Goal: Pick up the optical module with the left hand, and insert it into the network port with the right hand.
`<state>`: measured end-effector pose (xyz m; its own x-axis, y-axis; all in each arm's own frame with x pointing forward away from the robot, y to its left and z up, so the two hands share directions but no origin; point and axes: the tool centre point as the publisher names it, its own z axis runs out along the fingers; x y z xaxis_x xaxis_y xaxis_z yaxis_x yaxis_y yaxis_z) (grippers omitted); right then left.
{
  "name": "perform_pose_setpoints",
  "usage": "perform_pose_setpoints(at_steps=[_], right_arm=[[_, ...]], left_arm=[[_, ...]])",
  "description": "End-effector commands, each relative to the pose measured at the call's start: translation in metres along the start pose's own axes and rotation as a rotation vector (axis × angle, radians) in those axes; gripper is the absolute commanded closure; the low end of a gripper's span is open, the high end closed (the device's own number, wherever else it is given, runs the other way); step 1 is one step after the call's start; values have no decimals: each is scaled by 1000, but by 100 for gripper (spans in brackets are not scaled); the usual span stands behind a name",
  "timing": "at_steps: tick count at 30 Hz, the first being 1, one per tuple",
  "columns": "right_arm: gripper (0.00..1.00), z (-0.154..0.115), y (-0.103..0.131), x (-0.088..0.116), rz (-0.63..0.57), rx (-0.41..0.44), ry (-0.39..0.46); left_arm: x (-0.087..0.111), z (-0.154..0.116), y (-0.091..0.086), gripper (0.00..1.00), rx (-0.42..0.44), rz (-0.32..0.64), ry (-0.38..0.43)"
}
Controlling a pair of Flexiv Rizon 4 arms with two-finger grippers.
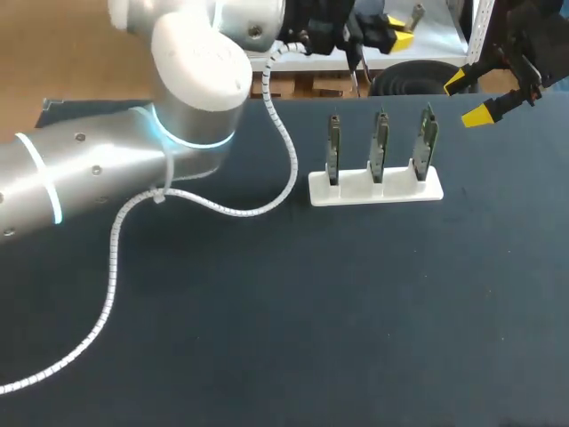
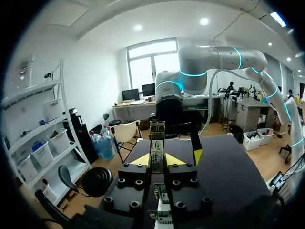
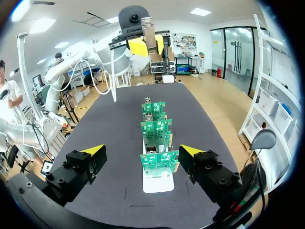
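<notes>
The optical module [image 2: 157,149], a slim metal bar with a label, stands upright between the yellow fingertips of my left gripper [image 2: 157,160], which is shut on it. That gripper [image 1: 384,36] hangs beyond the table's far edge. In the right wrist view it [image 3: 147,46] shows far ahead, past the boards, with the module [image 3: 148,29] in it. Three green circuit boards with network ports [image 3: 158,163] stand in a row on a white stand [image 1: 356,189]. My right gripper [image 1: 468,98] is open and empty, above the table's far right, with the nearest board between its spread fingers [image 3: 90,153] in its own view.
A white spiral-wrapped cable [image 1: 114,267] trails from my left arm [image 1: 107,169] across the left half of the dark table [image 1: 356,311]. The stand sits right of centre towards the far edge.
</notes>
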<state>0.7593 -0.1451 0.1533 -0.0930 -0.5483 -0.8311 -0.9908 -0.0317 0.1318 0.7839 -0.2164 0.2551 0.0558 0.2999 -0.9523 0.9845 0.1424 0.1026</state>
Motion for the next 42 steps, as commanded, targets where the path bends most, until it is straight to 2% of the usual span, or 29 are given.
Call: perform_pose_setpoints(at_steps=[1,9,18,30,42], right_arm=[[0,1,2,0,-1,6,0],[0,1,2,0,-1,6,0],[0,1,2,0,-1,6,0],[0,1,2,0,-1,6,0],[0,1,2,0,-1,6,0]], left_arm=[[3,8,0,100,87,0,-246],[14,26,-20,100,141,-65,-298],[26,46,-40,100,144,-38,-263],[27,63,-48,100,128,-27,-261],[33,71,-47,100,90,-31,-227]])
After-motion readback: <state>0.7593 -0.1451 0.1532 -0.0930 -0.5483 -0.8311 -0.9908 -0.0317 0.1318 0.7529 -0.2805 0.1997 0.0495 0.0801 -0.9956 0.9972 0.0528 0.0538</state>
